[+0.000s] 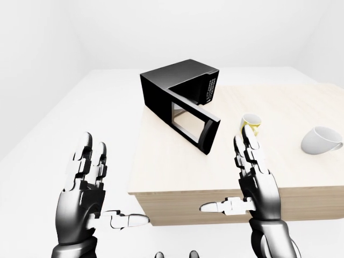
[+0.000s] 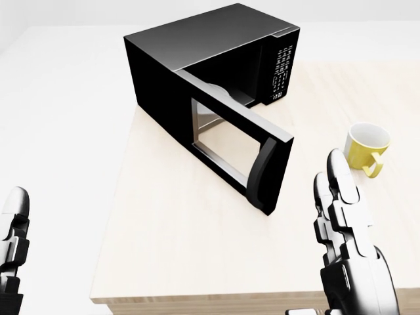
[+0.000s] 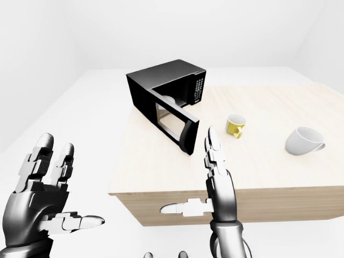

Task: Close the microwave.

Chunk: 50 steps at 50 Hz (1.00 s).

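Observation:
A black microwave (image 2: 216, 52) stands on the far left part of a pale wooden table (image 2: 164, 249). Its door (image 2: 236, 147) hangs wide open, swung out toward me, handle end at the lower right. My left hand (image 1: 88, 183) is open, raised below and left of the table, off its edge. My right hand (image 1: 252, 172) is open, fingers up, over the table's near edge, below and right of the door. Neither hand touches the microwave.
A yellow mug (image 2: 366, 147) stands right of the door, just above my right fingertips in the head view. A white cup (image 1: 321, 141) stands upright further right. White floor and walls surround the table.

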Motion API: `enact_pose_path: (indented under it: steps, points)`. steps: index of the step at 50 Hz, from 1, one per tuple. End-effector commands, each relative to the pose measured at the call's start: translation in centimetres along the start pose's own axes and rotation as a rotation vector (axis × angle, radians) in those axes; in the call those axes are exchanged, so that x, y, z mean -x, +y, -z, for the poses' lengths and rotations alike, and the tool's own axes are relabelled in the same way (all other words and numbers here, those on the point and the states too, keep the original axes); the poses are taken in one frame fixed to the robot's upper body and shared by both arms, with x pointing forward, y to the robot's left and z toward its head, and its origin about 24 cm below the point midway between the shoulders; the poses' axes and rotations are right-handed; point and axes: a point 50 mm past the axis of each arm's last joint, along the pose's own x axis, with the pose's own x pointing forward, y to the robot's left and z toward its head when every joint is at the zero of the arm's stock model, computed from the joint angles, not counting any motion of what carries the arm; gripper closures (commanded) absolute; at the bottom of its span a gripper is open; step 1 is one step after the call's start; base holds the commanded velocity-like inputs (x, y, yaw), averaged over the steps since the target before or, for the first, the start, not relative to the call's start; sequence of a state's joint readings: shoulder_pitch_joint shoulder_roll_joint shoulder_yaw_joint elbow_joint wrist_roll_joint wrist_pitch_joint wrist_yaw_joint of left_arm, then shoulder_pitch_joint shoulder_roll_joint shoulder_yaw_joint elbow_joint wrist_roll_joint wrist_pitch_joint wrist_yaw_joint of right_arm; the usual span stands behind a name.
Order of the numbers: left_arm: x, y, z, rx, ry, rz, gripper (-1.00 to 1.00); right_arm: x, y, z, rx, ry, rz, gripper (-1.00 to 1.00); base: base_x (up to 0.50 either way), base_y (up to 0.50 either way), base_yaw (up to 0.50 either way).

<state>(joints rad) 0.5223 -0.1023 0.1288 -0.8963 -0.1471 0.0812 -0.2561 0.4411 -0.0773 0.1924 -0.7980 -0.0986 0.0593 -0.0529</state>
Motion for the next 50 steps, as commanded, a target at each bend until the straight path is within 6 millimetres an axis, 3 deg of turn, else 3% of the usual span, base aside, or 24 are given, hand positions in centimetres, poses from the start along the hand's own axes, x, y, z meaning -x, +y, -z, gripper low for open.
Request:
enact_pose_path:
  steps: [1, 20, 33, 50]
  points:
    - [0.03, 0.01, 0.02, -0.001, 0.0, 0.0, -1.0, 0.03, 0.06, 0.0, 0.0, 0.0, -0.003, -1.0, 0.0, 0.5, 0.0]
    - [0.05, -0.11, 0.17, -0.002, -0.01, 0.004, -1.0, -0.03, 0.24, 0.08, 0.018, -0.003, -0.008, -1.0, 0.0, 0.5, 0.0]
    - [-0.12, -0.09, 0.2, 0.005, -0.001, 0.002, -1.0, -0.25, 0.19, 0.1, 0.001, 0.003, 0.008, -1.0, 0.0, 0.01, 0.0]
    - [0.03, -0.06, -0.08, 0.011, -0.009, 0.002, -1.0, 0.0, 0.57, -0.23, -0.013, -0.006, -0.011, -1.0, 0.5, 0.07, 0.0]
